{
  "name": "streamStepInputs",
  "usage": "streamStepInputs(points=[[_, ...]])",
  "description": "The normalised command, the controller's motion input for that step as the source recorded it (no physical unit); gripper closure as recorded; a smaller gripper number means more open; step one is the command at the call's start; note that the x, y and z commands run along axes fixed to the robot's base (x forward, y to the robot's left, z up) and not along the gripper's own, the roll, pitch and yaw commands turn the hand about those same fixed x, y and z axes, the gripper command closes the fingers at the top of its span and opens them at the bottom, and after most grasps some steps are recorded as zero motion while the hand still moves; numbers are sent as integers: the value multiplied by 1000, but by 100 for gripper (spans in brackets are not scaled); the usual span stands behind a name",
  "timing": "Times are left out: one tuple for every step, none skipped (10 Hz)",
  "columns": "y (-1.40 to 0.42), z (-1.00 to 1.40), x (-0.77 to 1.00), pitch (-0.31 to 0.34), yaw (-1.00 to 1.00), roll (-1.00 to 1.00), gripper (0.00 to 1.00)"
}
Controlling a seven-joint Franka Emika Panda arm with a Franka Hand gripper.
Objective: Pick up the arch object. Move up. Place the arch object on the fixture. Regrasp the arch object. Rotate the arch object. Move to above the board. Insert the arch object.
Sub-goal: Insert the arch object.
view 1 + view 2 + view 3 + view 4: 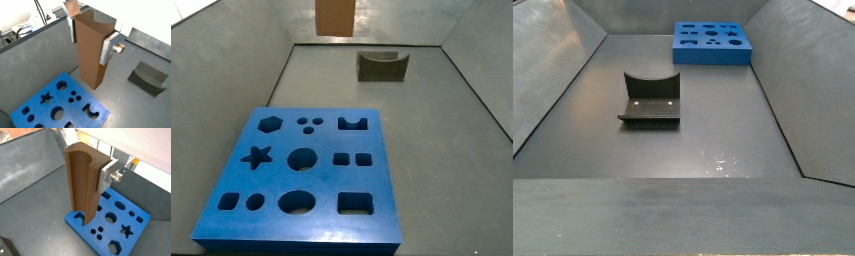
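While gripper (pixel 93 37) jaws clamp arch object (pixel 92 50) upright | above board (pixel 133 235) edge | fixture (pixel 651 100) well apart

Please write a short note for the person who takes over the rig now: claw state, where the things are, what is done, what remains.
Claw: shut on the arch object, held upright in the air, seen in both wrist views.
Fixture: on the floor, nothing on it.
Board: flat on the floor, arch-shaped hole vacant.
Done: the arch object is picked up and lifted.
Left: move above the board and insert it. Whether the fixture step and regrasp are done cannot be told.
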Motion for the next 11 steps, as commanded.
streamStepInputs(points=[[-23,0,0,0,0,0,100],[-80,0,103,0,0,0,100],[-106,0,134,0,0,0,100],[-111,0,146,-3,0,0,100],[-131,0,109,-17,0,0,100],[-206,-9,71,-30,11,0,100],[-346,-43,91,0,31,39,100],[-286,-63,257,0,34,23,100],[-166,-146,420,0,0,81,100],[-66,-437,183,0,0,133,100],[-43,-480,94,0,0,104,100]])
